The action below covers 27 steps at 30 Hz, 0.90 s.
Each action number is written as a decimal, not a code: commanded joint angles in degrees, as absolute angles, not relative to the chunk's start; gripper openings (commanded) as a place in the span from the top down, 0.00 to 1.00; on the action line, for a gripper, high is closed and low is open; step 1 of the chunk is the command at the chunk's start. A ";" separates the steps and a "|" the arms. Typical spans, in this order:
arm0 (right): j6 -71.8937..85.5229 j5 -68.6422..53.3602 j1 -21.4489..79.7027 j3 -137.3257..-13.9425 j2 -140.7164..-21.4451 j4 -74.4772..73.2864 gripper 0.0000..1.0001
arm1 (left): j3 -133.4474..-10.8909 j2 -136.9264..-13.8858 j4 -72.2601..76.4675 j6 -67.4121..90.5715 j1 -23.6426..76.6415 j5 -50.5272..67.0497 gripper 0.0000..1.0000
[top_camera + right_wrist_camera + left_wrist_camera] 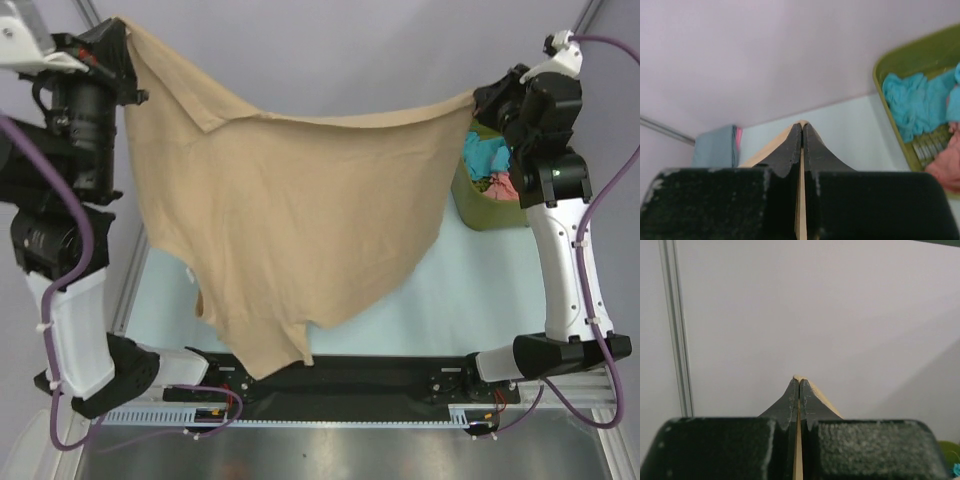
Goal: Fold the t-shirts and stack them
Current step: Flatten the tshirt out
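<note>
We are holding the tan shirt spread above the table, left claw and right claw each clamped on a corner; its hem is perhaps touching the near edge.

tan t-shirt is being read as soft matt cloth. left gripper fingers are being seen as black, matt, grainy. bin is being seen as smooth olive plastic; teal t-shirt inside it: crumpled cloth.
</note>
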State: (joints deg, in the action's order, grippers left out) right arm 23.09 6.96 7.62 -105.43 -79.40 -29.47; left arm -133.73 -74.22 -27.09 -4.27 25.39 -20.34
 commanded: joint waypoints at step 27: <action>21.88 6.86 7.47 -103.46 -49.65 -29.89 1.00 | -130.61 -53.43 -22.06 -5.54 35.33 -14.85 0.99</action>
State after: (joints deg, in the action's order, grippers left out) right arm 20.91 5.37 7.81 -106.02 -46.00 -27.97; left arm -132.14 -48.80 -23.31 -6.39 35.14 -14.33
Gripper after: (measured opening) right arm 0.011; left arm 0.007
